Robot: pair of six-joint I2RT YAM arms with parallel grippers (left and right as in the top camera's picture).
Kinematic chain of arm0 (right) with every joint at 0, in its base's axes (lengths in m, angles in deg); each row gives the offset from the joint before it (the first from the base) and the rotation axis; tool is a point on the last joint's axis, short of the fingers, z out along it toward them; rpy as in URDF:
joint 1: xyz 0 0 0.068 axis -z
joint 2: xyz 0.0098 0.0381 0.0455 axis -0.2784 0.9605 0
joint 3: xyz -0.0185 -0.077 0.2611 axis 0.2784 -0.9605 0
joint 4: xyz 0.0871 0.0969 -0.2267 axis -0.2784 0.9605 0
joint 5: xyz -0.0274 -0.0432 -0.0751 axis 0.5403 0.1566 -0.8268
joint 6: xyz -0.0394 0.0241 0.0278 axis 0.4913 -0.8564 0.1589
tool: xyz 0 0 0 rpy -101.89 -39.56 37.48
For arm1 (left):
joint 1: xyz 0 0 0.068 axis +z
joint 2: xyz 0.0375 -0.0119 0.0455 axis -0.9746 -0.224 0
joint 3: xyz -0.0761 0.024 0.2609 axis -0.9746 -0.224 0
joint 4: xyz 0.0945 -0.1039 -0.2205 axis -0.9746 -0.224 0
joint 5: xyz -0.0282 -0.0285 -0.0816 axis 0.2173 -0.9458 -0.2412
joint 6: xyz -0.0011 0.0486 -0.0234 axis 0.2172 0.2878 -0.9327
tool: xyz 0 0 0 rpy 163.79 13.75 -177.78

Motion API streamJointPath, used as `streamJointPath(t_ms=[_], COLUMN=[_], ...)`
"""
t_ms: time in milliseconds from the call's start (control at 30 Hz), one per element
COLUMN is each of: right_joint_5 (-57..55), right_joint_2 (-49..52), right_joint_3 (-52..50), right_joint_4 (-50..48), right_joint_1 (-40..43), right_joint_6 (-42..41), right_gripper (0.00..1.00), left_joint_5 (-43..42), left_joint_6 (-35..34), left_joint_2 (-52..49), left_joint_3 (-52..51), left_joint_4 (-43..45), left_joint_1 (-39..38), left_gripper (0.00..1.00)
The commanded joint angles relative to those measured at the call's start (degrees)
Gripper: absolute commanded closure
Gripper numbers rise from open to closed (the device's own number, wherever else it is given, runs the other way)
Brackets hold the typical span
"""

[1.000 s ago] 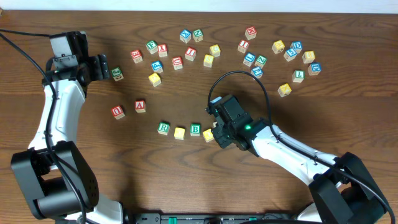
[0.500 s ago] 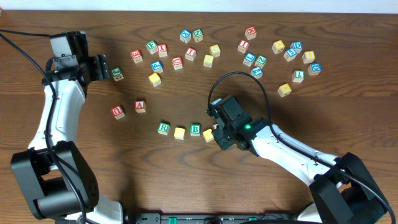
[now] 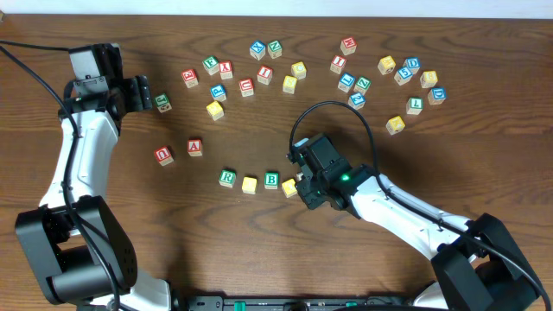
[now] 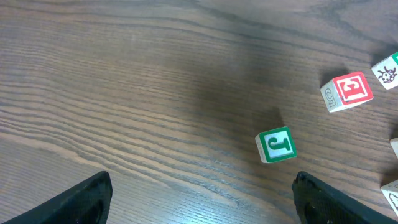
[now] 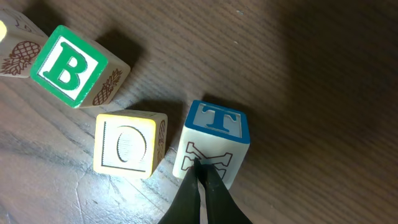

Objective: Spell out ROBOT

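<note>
A row lies at mid-table: green-framed R [image 3: 227, 178], a yellow cube [image 3: 250, 184], green-framed B [image 3: 271, 180] and a second yellow cube [image 3: 289, 187]. In the right wrist view the B [image 5: 68, 65], the yellow O cube [image 5: 127, 146] and the blue-framed T [image 5: 216, 127] stand side by side. My right gripper [image 5: 200, 167] is shut, its tips touching the T cube's near side face, with nothing held. From overhead the right wrist covers the T. My left gripper [image 4: 202, 205] is open over bare wood at the far left [image 3: 143, 93].
Red-framed A [image 3: 195, 147] and U [image 3: 164, 155] cubes sit left of the row. Several loose cubes are scattered along the back of the table. A green-framed J cube [image 4: 277, 144] and a red-framed cube [image 4: 348, 91] lie just beyond my left gripper.
</note>
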Motion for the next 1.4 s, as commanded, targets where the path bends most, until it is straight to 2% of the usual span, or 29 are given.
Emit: streamJointPath(t_ms=[0, 433, 600, 767, 1033, 1367], right_joint_5=[-1.1, -1.1, -3.8, -7.6, -7.8, -8.4], right_joint_2=[1.4, 0.8, -3.2, -4.2, -0.3, 3.5], right_joint_3=[-2.8, -3.0, 2.1, 3.5, 2.7, 2.7], right_joint_4=[1.0, 0.1, 0.4, 0.9, 2.0, -0.3], right_joint_1=[-0.1, -0.1, 0.1, 0.2, -1.5, -2.2], right_joint_6=[1.2, 1.5, 1.4, -6.3, -20.2, -22.1], right_gripper=[0.99, 0.99, 0.99, 0.99, 0.99, 0.99], left_joint_5=[0.2, 0.2, 0.1, 0.2, 0.2, 0.2], left_joint_6=[0.3, 0.3, 0.3, 0.3, 0.3, 0.3], left_joint_2=[0.0, 0.0, 0.0, 0.0, 0.0, 0.0], left_joint_3=[-0.3, -0.3, -0.3, -0.3, -0.3, -0.3], left_joint_4=[-0.1, -0.1, -0.1, -0.1, -0.1, -0.1], left_joint_1=[0.2, 0.2, 0.2, 0.2, 0.2, 0.2], left_gripper=[0.09, 0.09, 0.09, 0.09, 0.09, 0.09])
